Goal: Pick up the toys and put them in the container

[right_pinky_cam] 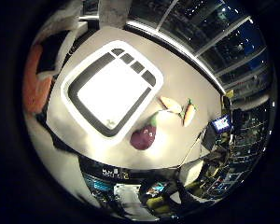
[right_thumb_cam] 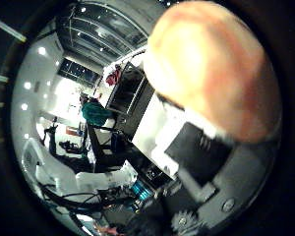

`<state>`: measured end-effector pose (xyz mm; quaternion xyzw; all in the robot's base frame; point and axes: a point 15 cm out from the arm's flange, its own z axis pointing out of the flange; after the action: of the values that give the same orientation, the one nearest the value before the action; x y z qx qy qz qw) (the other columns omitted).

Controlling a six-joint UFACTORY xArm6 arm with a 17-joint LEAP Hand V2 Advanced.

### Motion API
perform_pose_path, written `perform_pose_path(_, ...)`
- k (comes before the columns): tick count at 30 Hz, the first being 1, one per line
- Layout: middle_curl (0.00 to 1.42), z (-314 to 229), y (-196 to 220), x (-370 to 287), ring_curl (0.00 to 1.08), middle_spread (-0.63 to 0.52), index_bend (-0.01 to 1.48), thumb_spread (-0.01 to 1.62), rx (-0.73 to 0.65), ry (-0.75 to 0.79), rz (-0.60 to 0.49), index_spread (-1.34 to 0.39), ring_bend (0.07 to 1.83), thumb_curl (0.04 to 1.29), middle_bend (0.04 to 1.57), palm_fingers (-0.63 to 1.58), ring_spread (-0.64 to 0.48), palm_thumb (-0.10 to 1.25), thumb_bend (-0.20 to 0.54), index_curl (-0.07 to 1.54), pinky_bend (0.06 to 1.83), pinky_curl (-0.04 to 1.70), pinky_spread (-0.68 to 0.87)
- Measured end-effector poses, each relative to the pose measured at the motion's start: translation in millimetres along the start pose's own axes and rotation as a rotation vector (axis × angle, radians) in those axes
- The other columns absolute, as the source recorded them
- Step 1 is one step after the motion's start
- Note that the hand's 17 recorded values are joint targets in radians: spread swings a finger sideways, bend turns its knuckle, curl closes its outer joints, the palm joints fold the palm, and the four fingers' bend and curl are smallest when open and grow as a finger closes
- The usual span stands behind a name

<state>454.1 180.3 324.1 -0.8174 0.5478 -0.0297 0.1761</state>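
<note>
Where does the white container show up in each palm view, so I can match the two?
Little finger side view: the white container sits on the grey table, seen from above, apparently empty, with the purple eggplant toy beside one corner.
Thumb side view: not in it.
Shared landmark: the orange soft toy at the hand, visible in both.

1 container (right_pinky_cam: 74, 100), 3 veg toys on table: eggplant (right_pinky_cam: 143, 137), carrot (right_pinky_cam: 189, 113), pale one (right_pinky_cam: 171, 104).

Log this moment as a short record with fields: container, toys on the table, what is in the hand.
container: white rectangular bin with grey inner walls, on the pale table, nothing seen inside
toys beside container: purple plush eggplant; pale cream plush vegetable; orange plush carrot with green top
hand: white and black robot hand, close against a large orange-peach soft toy; grasp cannot be judged
</note>
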Motion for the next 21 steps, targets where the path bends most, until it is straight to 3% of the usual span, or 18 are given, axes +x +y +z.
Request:
perform_pose_path(3,0.39,7,11,1,0.45,-0.06,0.46,1.0,-0.049,-0.004,-0.053,-0.48,0.63,0.39,0.54,-0.11,-0.02,0.68,-0.033,0.43,0.62,0.94,0.14)
perform_pose_path(9,0.32,5,16,23,0.34,0.0,0.26,0.98,-0.065,0.006,-0.078,-0.5,0.43,0.36,0.32,-0.03,0.13,0.65,-0.03,0.35,0.45,0.72,0.43)
perform_pose_path(21,0.3,-15,36,85,0.28,0.01,0.17,0.95,-0.085,0.034,-0.027,-0.49,0.3,0.33,0.19,0.09,0.16,0.64,-0.029,0.32,0.37,0.52,0.5)
